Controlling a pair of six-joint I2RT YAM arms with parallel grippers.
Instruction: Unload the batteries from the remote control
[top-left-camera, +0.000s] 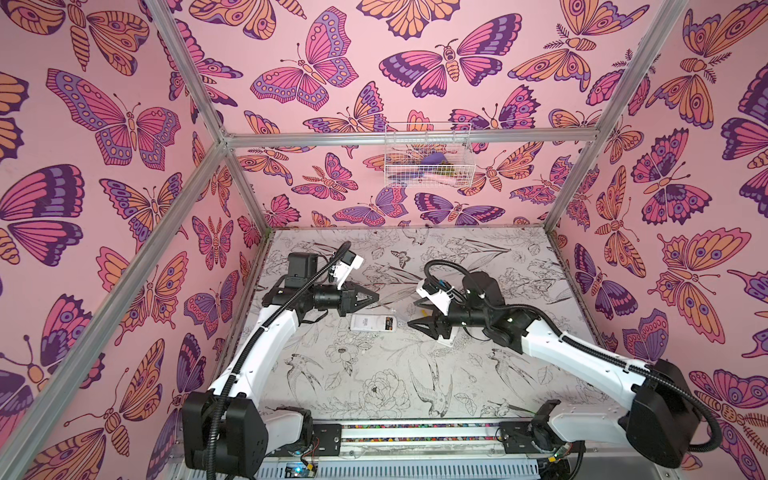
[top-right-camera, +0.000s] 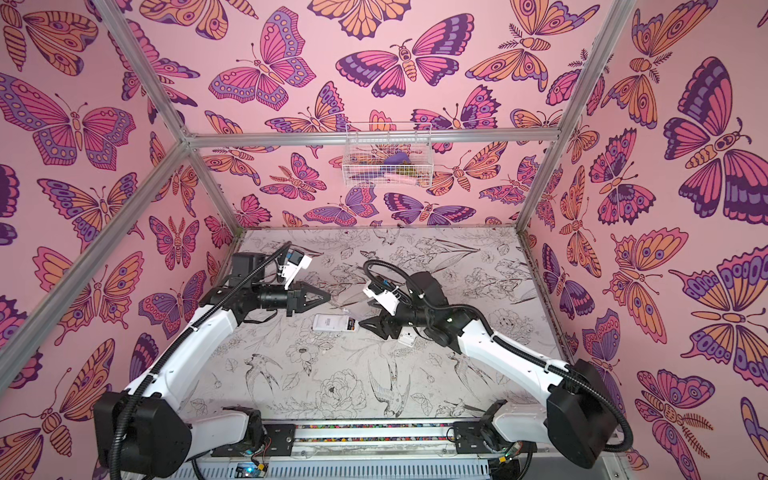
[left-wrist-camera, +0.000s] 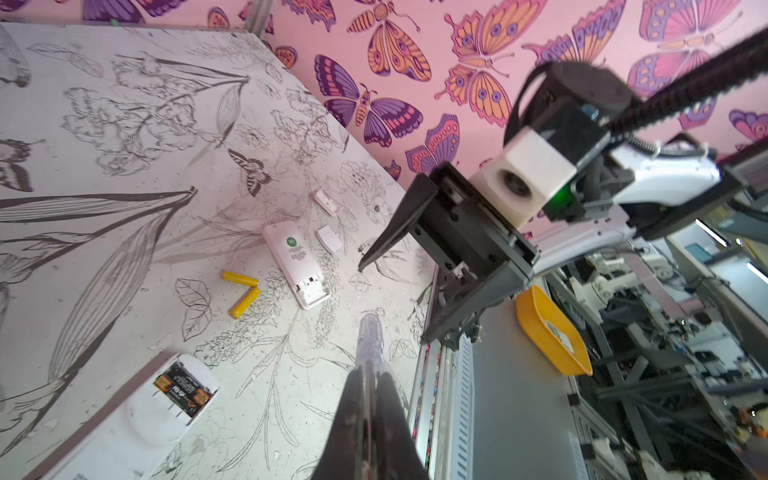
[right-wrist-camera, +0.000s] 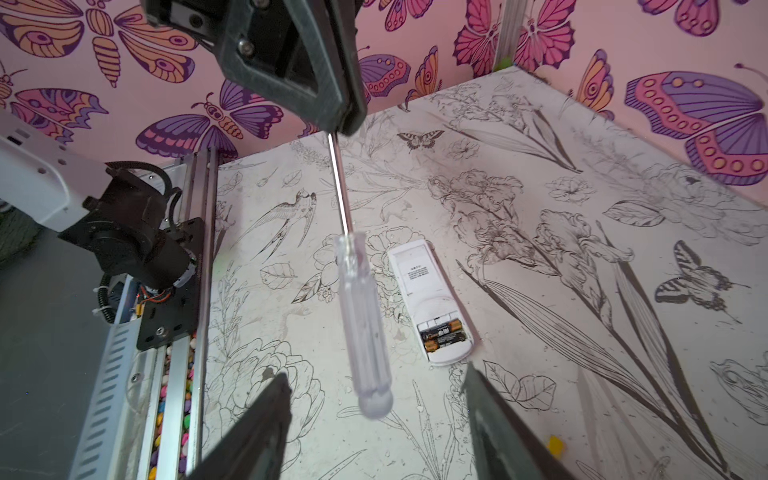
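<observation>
Two grippers flanking white remote (right-wrist-camera: 415, 270): left gripper (right-wrist-camera: 345, 124) pinching screwdriver (right-wrist-camera: 363, 316) shaft, right gripper (top-left-camera: 415, 314) spread, empty | black batteries (right-wrist-camera: 442, 332) seated in remote's open bay, yellow batteries (left-wrist-camera: 240, 279) loose nearby | likely light, stiff, slick, roll-prone; pry gold end, pinch mid-barrel

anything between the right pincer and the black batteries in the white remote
Yes: the clear screwdriver, held by its shaft in the left pincer, hangs with its handle between the fingers of the open right pincer, ahead of the black batteries. Their compartment in the white remote is uncovered.
</observation>
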